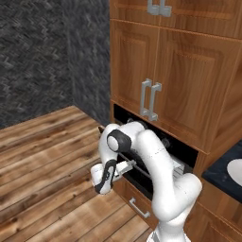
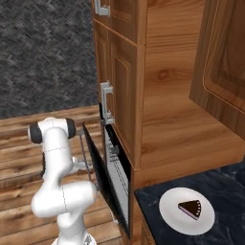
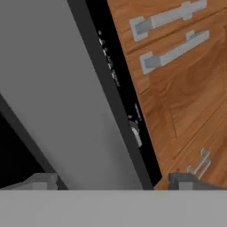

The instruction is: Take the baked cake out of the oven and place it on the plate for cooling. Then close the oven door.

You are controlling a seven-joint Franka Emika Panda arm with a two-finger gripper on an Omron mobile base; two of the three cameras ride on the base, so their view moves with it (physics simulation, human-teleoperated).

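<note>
The baked cake (image 2: 191, 208), a small dark brown wedge, lies on the white plate (image 2: 172, 213) on the dark counter right of the oven; the plate's rim (image 1: 236, 171) also shows in the left base view. The oven (image 1: 186, 153) sits black between wooden cabinets. Its oven door (image 2: 101, 174) stands ajar, tilted close to upright, with a narrow gap to the oven front. My gripper (image 1: 101, 182) is at the upper part of the door's outer side, open, nothing between its fingers. In the hand view the gripper (image 3: 113, 184) faces the door's flat grey face (image 3: 57, 97) from very close.
Wooden cabinet doors with grey handles (image 1: 150, 99) rise above the oven. A drawer with a handle (image 1: 139, 208) sits below it. The dark counter (image 2: 225, 186) runs to the right. Wooden floor (image 1: 42, 156) lies open on the left, bounded by a dark wall.
</note>
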